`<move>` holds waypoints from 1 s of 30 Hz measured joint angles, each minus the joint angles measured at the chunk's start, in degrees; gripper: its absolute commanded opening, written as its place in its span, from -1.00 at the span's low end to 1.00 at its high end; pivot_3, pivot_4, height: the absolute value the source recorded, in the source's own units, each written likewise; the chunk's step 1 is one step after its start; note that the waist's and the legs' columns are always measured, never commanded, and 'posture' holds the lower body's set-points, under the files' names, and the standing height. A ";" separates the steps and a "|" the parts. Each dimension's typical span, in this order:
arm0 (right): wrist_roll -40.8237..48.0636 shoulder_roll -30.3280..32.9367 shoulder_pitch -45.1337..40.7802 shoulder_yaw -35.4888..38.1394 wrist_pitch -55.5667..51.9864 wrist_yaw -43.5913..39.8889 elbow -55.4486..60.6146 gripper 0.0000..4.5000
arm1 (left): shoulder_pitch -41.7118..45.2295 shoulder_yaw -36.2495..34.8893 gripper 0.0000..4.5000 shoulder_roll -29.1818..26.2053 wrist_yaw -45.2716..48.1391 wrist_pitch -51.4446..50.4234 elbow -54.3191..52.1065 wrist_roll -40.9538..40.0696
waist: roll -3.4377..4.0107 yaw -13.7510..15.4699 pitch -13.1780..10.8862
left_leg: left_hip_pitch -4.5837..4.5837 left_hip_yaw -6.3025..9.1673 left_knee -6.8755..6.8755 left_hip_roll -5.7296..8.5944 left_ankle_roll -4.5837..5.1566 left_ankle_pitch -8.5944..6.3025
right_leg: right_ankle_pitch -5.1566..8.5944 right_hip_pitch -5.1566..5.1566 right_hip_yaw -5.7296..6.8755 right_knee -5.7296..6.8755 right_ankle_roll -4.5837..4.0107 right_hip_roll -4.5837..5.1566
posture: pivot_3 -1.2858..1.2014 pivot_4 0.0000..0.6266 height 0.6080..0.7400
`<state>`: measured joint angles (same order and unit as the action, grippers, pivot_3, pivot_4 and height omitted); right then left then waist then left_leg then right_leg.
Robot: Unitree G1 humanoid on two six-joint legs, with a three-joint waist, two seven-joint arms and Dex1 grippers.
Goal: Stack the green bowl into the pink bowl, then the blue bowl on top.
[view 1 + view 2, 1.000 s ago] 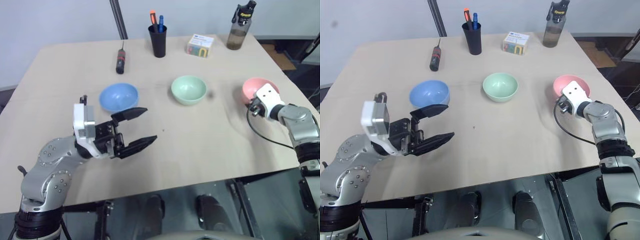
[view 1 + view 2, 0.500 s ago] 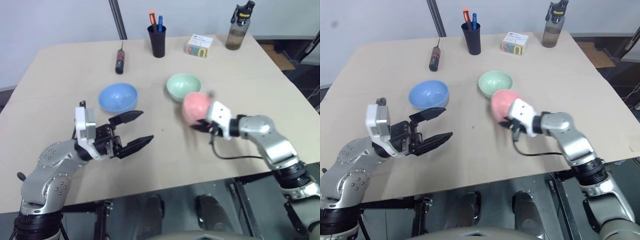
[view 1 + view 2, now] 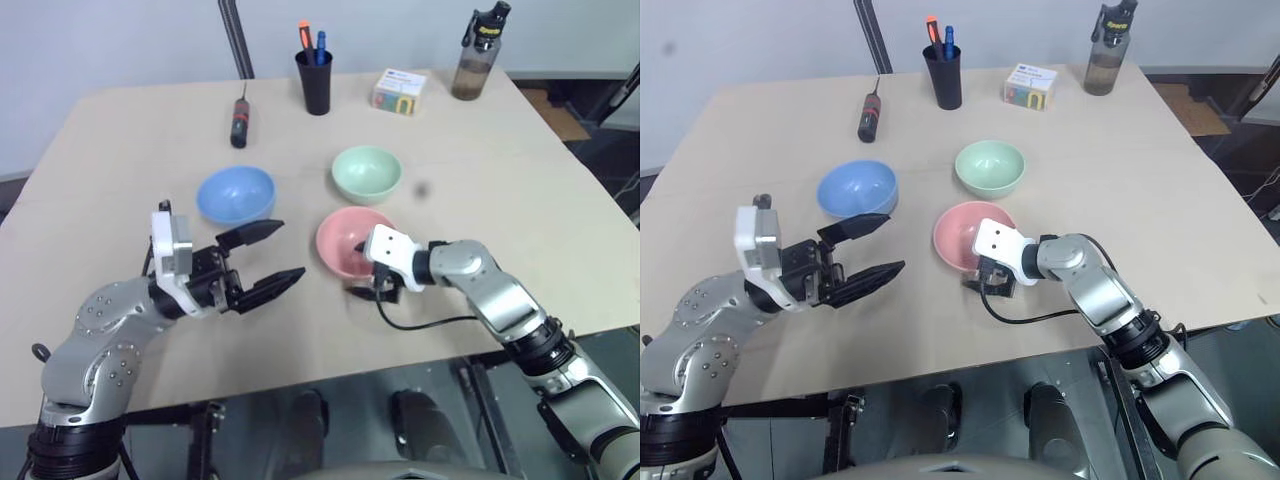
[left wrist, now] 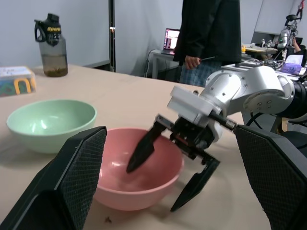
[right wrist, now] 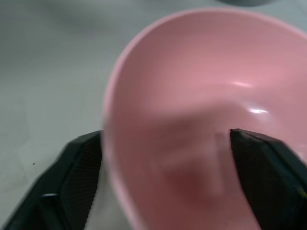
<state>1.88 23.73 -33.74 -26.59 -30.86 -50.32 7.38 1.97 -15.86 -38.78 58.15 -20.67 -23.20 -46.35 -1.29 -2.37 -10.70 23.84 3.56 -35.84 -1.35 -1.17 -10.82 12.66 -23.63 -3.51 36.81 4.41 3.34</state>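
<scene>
Three bowls: all sitting upright and apart on the table (image 3: pixel 120 150), none nested
Pink bowl (image 3: pixel 350 240): resting nearest the front edge, between the two arms
Green bowl (image 3: pixel 366 174): lying just behind the pink bowl
Blue bowl (image 3: pixel 236 193): sitting to the left of both, just beyond the left fingertips
Right gripper (image 4: pixel 170 184): fingers spreading wide, straddling the pink bowl's near-right rim, one finger (image 4: pixel 144 148) hanging inside the bowl, the other outside the wall; gripping nothing
Left gripper (image 3: pixel 270 255): hovering with jaws standing wide open and holding nothing, pointing toward the pink bowl, clearly apart from it
Surroundings: screwdriver (image 3: pixel 240 120), black pen cup (image 3: pixel 316 78), small box (image 3: pixel 400 91) and bottle (image 3: pixel 478 50) standing along the far side, well apart from the bowls; a person (image 4: pixel 211 33) standing beyond the table
</scene>
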 measured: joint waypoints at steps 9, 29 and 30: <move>11.66 6.46 -3.95 14.06 -2.53 -4.28 10.60 0.93 | -0.60 -0.59 1.00 0.40 -2.64 -0.18 -0.42 0.03 | -0.03 0.14 0.00 | 0.00 -0.02 -0.02 0.00 0.00 0.00 | 0.11 0.02 0.00 -0.03 0.17 0.01 | 0.03 -0.52 1.00; -8.64 5.33 -18.93 10.30 38.77 0.42 -36.89 0.93 | -2.87 -2.70 1.00 0.76 -7.86 -0.11 -3.16 1.22 | -0.01 -0.08 -0.04 | -0.03 -0.12 0.17 0.01 0.00 0.00 | -0.02 -0.07 -0.11 -0.05 -0.02 0.00 | 0.03 -0.52 1.00; -8.96 5.11 -19.36 10.02 39.26 0.51 -37.71 0.93 | -2.95 -2.82 1.00 0.75 -7.96 -0.14 -3.28 1.19 | -0.01 -0.10 -0.04 | -0.03 -0.12 0.17 0.01 0.00 0.00 | -0.02 -0.07 -0.11 -0.05 -0.02 0.00 | 0.03 -0.52 1.00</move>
<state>-7.07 28.84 -53.09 -16.57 8.39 -49.81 -30.32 -0.98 -18.68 -38.03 50.19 -20.81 -26.49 -45.16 -1.30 -2.47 -10.74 23.80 3.44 -35.67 -1.35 -1.17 -10.82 12.64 -23.70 -3.62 36.76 4.38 3.34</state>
